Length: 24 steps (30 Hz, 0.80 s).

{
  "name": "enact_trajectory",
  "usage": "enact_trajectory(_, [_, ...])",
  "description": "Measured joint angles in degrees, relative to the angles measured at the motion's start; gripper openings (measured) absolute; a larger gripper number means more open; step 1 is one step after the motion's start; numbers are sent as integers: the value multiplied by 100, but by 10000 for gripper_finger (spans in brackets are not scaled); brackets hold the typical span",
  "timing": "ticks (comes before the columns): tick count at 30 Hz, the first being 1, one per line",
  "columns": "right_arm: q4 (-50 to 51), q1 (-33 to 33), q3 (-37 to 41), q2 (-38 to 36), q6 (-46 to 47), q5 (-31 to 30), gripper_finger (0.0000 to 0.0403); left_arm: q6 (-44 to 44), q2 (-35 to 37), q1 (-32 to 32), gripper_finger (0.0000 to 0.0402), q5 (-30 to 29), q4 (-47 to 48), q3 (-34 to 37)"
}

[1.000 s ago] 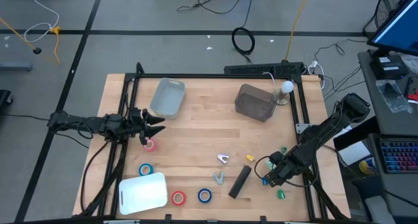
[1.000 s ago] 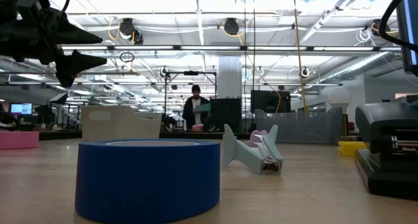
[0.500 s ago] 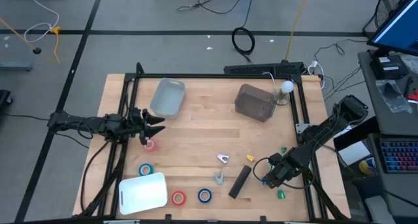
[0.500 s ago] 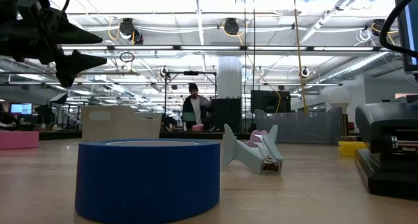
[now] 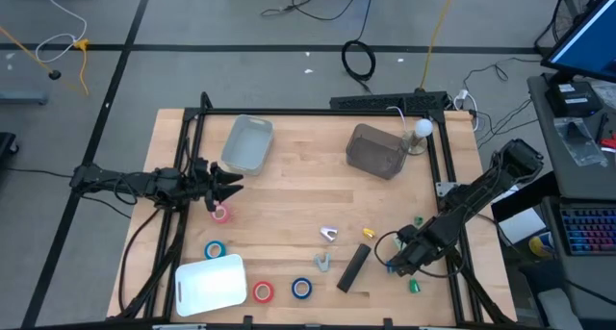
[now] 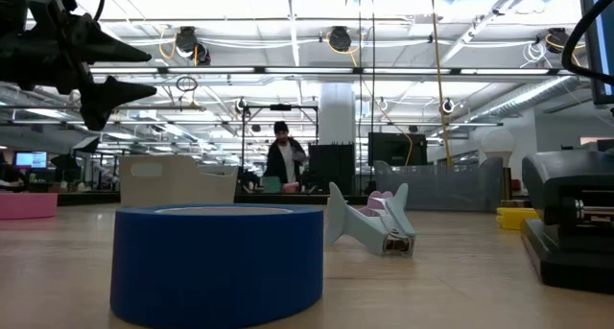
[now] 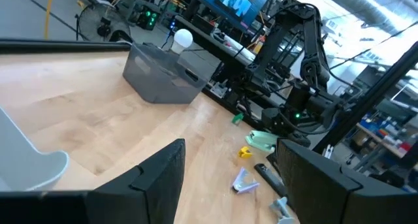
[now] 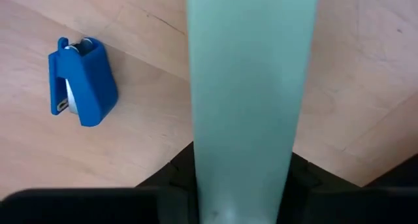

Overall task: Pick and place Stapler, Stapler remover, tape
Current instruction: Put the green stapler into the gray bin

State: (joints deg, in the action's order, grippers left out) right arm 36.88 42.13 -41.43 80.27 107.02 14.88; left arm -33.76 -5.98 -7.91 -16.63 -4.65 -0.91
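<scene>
Near the wooden table's (image 5: 289, 205) right edge, the long pale green stapler (image 8: 251, 87) runs lengthwise straight out of the right gripper (image 5: 399, 261), grip unclear; the spread left gripper (image 5: 231, 183) waits far off.

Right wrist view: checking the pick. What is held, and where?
The pale green stapler sits in the right gripper by one end; whether it is clamped cannot be told.

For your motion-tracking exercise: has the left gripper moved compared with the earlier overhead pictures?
No. The left gripper hangs in the same spot as before, just above the pink tape roll and below the pale bin in the overhead picture.
</scene>
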Motion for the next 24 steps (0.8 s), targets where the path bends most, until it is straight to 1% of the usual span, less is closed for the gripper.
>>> enact_trajectory(5, [165, -2, 4, -227, -123, -93, 117, -151, -2, -1, 244, -1, -104, 0])
enact_trajectory(10, [212, -2, 4, -453, -186, -123, 110, -120, -2, 1, 244, -28, -606, 0])
enact_trajectory(14, [149, -11, 2, -640, -186, -428, 110, -105, 0, 1, 244, -77, -1129, 0])
enact_trajectory(19, [43, -134, -6, -814, -179, -719, 112, -62, -2, 0, 244, -298, -1557, 0])
enact_trajectory(24, [-340, -376, -6, -884, -516, -891, 110, 177, -127, 1, 244, -301, -1872, 0])
